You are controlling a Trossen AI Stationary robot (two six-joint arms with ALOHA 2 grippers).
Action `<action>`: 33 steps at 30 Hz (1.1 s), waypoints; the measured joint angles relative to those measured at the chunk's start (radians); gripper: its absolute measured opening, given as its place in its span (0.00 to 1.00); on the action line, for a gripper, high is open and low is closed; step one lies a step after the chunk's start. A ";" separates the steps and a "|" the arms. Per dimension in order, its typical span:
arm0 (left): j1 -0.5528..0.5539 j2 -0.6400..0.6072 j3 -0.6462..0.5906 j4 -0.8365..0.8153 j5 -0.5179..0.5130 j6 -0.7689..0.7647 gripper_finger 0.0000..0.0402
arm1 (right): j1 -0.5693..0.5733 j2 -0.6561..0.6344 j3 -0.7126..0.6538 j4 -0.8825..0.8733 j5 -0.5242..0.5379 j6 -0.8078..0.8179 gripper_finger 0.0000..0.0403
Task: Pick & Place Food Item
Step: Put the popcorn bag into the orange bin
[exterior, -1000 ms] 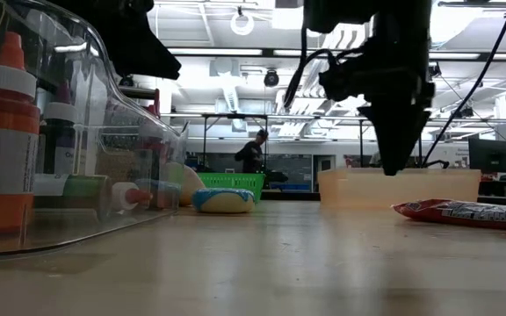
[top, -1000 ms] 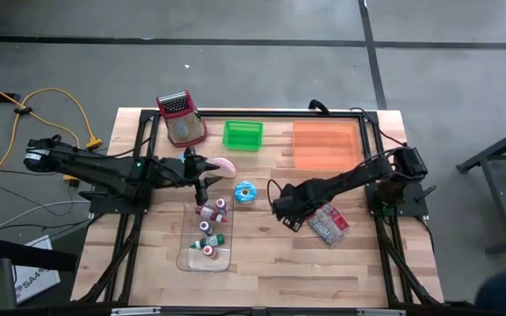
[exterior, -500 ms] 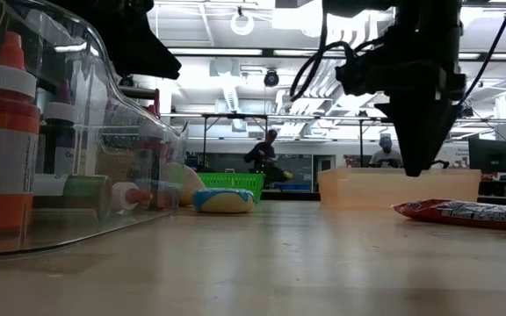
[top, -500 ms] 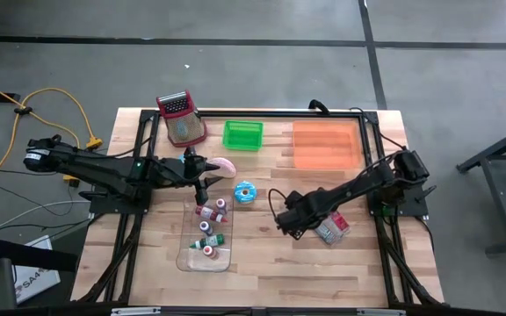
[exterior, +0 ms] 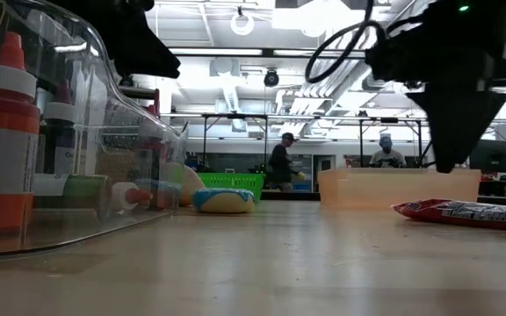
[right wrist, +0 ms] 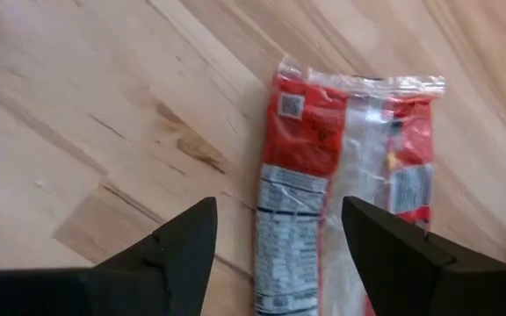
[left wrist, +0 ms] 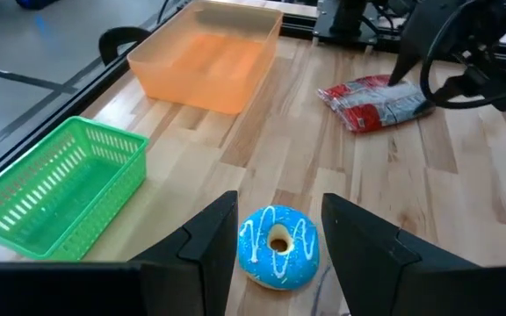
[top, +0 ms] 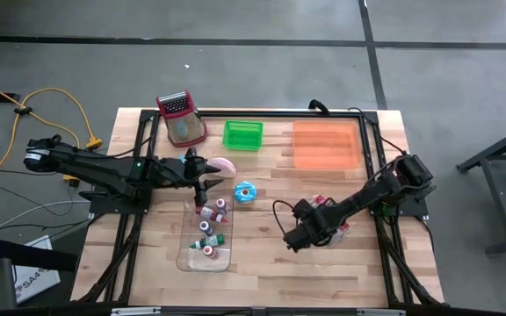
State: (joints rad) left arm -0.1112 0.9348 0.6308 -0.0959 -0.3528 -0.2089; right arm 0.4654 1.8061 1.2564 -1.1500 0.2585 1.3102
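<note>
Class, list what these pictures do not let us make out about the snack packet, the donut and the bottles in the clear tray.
- Snack packet: print too small to read; right wrist view cuts off its near end, and the right arm covers it in the high view.
- Blue donut: underside hidden in the left wrist view.
- Bottles: labels too small in the high view, distorted by the clear tray in the low view.

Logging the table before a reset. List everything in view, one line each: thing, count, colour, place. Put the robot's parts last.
Snack bag: one, red and clear, right side of the table, under the right arm.
Doughnut: one, blue icing, table centre.
Basket: one, green, far edge, centre.
Bin: one, orange, far right corner.
Grater: one, red and metal, far left corner.
Tray: one, clear, left of centre, holding several small bottles.
Pink item: one, by the left gripper; cannot tell what.
People: two, in the room behind.
Left gripper: open, hovering by the doughnut.
Right gripper: open, above the snack bag.
</note>
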 joint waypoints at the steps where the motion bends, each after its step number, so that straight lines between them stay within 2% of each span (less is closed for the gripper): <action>1: 0.000 0.000 0.000 0.000 0.005 0.000 0.40 | 0.010 0.000 0.000 -0.012 0.005 0.001 0.58; 8: 0.000 0.000 0.000 0.039 0.093 0.051 0.40 | 0.075 0.000 0.000 -0.046 0.011 0.089 0.58; 12: -0.001 0.000 0.000 0.053 0.101 0.052 0.40 | 0.104 0.000 0.000 -0.037 0.006 0.136 0.58; 15: 0.000 0.000 0.000 0.053 0.101 0.052 0.40 | 0.110 0.000 0.000 -0.039 0.056 0.169 0.58; 26: 0.000 0.000 0.000 0.053 0.100 0.053 0.40 | -0.017 0.000 -0.154 0.138 0.057 0.105 0.58; 33: 0.000 0.000 0.000 0.053 0.100 0.054 0.40 | -0.080 0.000 -0.163 0.253 0.064 -0.015 0.58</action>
State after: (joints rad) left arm -0.1116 0.9348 0.6308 -0.0433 -0.2527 -0.1551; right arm 0.3851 1.8061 1.0931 -0.8972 0.3227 1.2948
